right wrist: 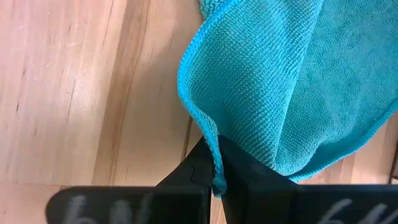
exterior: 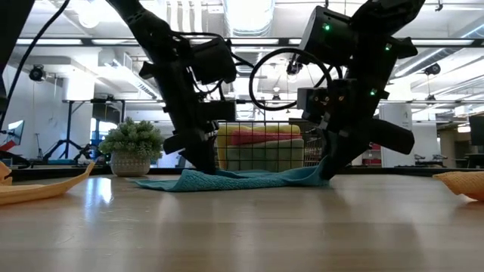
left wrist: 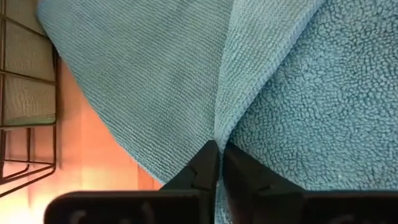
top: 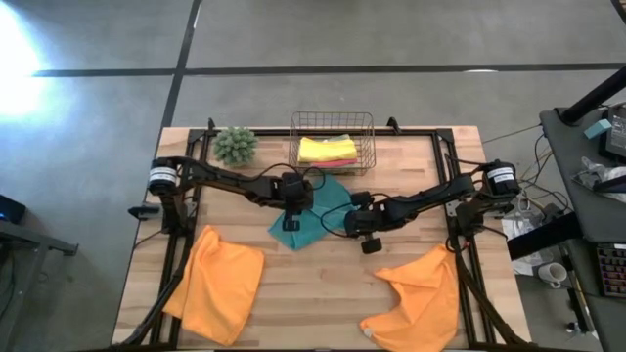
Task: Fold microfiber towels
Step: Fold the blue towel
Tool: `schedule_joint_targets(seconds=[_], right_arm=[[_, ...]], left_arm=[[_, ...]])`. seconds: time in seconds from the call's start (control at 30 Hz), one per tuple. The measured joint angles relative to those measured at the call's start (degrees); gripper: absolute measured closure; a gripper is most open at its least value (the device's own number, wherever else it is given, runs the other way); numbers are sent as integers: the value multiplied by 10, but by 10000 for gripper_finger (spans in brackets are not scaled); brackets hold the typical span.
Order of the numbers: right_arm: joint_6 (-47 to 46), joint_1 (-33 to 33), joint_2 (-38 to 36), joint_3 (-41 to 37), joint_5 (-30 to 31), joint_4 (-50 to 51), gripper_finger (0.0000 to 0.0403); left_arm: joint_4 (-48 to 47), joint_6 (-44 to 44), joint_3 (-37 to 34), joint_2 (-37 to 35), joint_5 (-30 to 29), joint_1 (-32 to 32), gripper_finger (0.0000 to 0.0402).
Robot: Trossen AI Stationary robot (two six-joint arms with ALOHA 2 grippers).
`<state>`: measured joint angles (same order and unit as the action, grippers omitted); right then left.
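Observation:
A teal microfiber towel point(top: 318, 207) lies spread and rumpled on the wooden table's middle, just in front of a wire basket point(top: 331, 142). My left gripper point(top: 290, 225) is shut on the towel's left part, and shows at the left of the low view point(exterior: 203, 165). My right gripper point(top: 348, 221) is shut on the towel's right edge, where the cloth rises a little off the table point(exterior: 321, 172). Folded yellow point(top: 323, 149) and pink towels lie in the basket. Two orange towels point(top: 215, 284) point(top: 416, 298) lie crumpled near the front corners. My left gripper pinches a raised ridge of the teal towel point(left wrist: 216, 134) between its two fingertips, slanting down from above. The cloth runs up from the fingers as a crease and lies on the table around them. One layer or several, I cannot tell. My right gripper pinches the teal towel's hemmed edge point(right wrist: 210, 138) between its two fingers, slanting down from above. The edge curls into the gap, and the cloth beside it folds over and hangs slack onto the table.
A fuzzy green plant ball in a pot point(top: 236, 145) stands at the far left, beside the basket. Bare wood point(top: 323, 293) lies between the two orange towels at the table's near side. Dark arm frames run along both table sides.

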<state>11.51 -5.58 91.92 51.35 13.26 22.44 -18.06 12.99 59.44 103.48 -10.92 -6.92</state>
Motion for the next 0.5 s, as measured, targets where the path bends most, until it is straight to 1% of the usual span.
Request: schedule_joint_targets(seconds=[0.13,0.23,0.4,0.5], right_arm=[[0,0,-1,0,0,1,394],[-13,0,-11,0,0,8,394],[-31,-1,-50,0,-1,42,394],[-57,-4,-89,0,-2,60,394]], left_arm=[[-2,-2,0,-1,0,0,395],[-21,-6,13,-8,1,4,399],[-105,-22,60,-21,6,19,400],[-164,-39,104,-30,22,31,400]])
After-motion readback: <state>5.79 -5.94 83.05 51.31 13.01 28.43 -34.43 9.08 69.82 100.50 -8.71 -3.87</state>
